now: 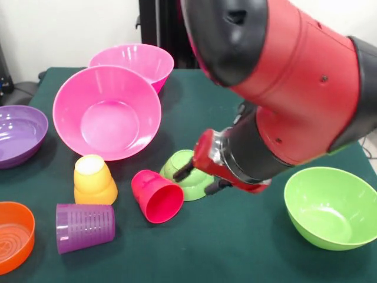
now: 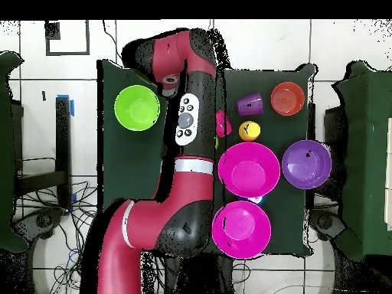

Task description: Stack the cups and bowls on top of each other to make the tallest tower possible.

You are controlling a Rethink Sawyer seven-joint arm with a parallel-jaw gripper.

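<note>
Your gripper [image 1: 199, 178] sits low over the table in the front view, its dark fingers [image 1: 184, 171] right at the small green bowl [image 1: 179, 165], and you can see from here that they are spread. That bowl lies just behind the red cup [image 1: 156, 196], which is tipped on its side with its mouth toward you. Left of it the yellow cup [image 1: 94, 181] stands upside down, and the purple cup [image 1: 85, 227] lies on its side in front of that. Two pink bowls [image 1: 107, 112] sit at the back, one touching the other; the purple bowl [image 1: 19, 134] and the orange bowl [image 1: 13, 236] are at the left edge, and the lime bowl [image 1: 330, 207] is alone at the right. From overhead, your arm [image 2: 187, 130] covers the gripper, with the lime bowl [image 2: 137, 108] on one side of it and the pink bowls [image 2: 248, 170], purple bowl [image 2: 306, 164], orange bowl [image 2: 287, 98] and cups on the other.
</note>
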